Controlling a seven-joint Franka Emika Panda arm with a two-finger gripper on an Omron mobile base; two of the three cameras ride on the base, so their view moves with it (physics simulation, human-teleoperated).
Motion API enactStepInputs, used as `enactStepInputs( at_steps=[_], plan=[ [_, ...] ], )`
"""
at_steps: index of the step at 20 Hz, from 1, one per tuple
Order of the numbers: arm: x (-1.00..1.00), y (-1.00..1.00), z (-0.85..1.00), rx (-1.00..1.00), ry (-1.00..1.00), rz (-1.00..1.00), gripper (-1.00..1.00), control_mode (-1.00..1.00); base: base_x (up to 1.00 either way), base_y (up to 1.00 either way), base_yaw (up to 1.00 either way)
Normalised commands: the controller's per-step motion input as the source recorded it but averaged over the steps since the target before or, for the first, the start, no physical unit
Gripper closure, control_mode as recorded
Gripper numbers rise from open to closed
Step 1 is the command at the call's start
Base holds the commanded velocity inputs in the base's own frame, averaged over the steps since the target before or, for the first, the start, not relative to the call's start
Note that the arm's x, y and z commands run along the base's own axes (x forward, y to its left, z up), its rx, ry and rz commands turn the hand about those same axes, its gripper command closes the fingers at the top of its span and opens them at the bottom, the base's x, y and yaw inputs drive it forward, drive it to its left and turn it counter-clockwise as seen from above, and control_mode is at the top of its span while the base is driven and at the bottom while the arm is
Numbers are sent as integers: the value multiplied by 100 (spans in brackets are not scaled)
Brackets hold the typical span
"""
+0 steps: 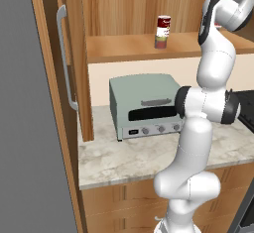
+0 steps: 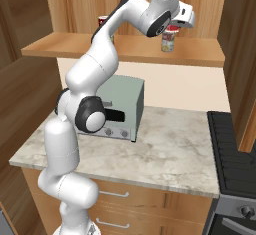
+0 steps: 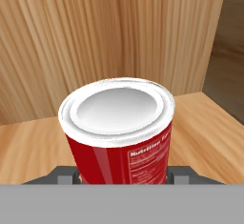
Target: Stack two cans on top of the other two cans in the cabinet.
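Wood-grain cabinet framed our left base view, a dark red and white can stacked on a greenish-grey can. From the right, our gripper sat atop another stack. Hand view: fingers clamped on a red can between them.

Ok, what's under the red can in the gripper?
Under the red can, a greenish-grey can stands on the cabinet shelf. Whether they touch is hidden behind the gripper.

A two-can stack is standing on the cabinet shelf; the toaster oven is sitting below on the counter.
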Motion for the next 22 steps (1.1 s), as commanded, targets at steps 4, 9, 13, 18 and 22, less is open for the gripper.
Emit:
enactStepInputs(
  at_steps=[4, 9, 13, 18, 22],
  plan=[
    [0, 2, 4, 0, 0, 0, 100, -100, 0, 0, 0],
    [0, 4, 6, 0, 0, 0, 100, -100, 0, 0, 0],
    [-3, 4, 0, 0, 0, 0, 100, -100, 0, 0, 0],
    [-2, 6, -1, 0, 1, 0, 100, -100, 0, 0, 0],
    [0, 9, -2, 0, 0, 0, 100, -100, 0, 0, 0]
  ],
)
